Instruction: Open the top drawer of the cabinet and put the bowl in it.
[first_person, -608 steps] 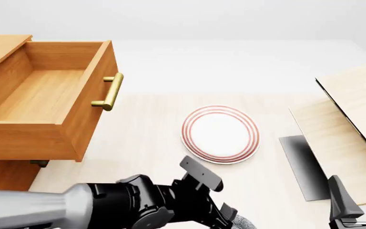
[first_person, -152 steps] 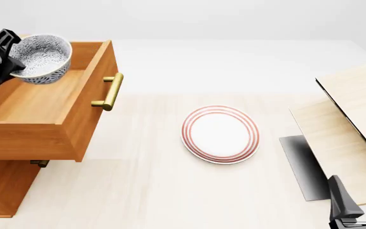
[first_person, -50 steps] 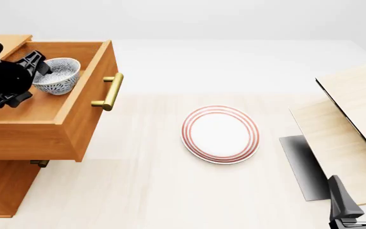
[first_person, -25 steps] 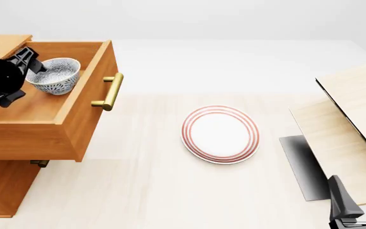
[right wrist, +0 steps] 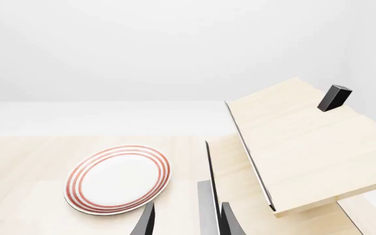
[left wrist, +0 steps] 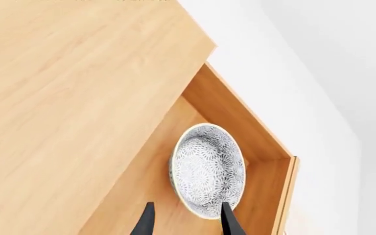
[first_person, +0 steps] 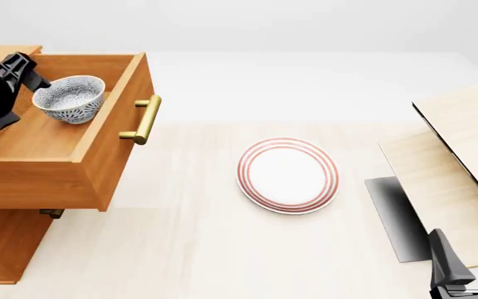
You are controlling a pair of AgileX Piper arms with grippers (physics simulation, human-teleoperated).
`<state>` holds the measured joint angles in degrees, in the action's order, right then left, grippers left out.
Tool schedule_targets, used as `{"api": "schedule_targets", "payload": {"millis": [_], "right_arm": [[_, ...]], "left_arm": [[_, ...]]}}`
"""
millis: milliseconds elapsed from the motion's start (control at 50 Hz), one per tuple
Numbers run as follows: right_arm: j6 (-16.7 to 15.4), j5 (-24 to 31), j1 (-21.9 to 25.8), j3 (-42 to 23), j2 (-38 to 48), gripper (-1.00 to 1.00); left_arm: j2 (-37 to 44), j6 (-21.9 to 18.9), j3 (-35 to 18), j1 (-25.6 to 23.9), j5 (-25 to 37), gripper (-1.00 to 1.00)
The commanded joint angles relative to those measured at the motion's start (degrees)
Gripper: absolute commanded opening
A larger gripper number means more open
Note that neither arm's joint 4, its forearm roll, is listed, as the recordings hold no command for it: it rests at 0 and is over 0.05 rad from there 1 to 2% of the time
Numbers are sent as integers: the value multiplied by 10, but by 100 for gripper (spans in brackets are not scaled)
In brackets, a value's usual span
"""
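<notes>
Bowl [first_person: 70, 98] sits in the drawer [first_person: 56, 165]; left gripper [first_person: 25, 70], at its 9 o'clock, jaws wide, could clip the rim and tip it.

Front camera looks down over the table [first_person: 222, 249]. Left wrist camera hovers close above the open drawer [left wrist: 266, 176]; right wrist camera shares the plate [right wrist: 117, 178].
</notes>
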<state>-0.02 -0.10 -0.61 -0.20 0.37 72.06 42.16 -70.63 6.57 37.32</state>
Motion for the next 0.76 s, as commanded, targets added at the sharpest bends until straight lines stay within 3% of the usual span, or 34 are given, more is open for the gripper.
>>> {"api": "schedule_targets", "payload": {"millis": [20,460,760], "right_arm": [[0,0,0,0,0,100],[0,0,0,0,0,100],[0,0,0,0,0,100]], "left_arm": [[-29,-9,-8,-5,29,100],[-94,-26,-31,-4,101,100],[-145,-31,21,-1,105,100]]}}
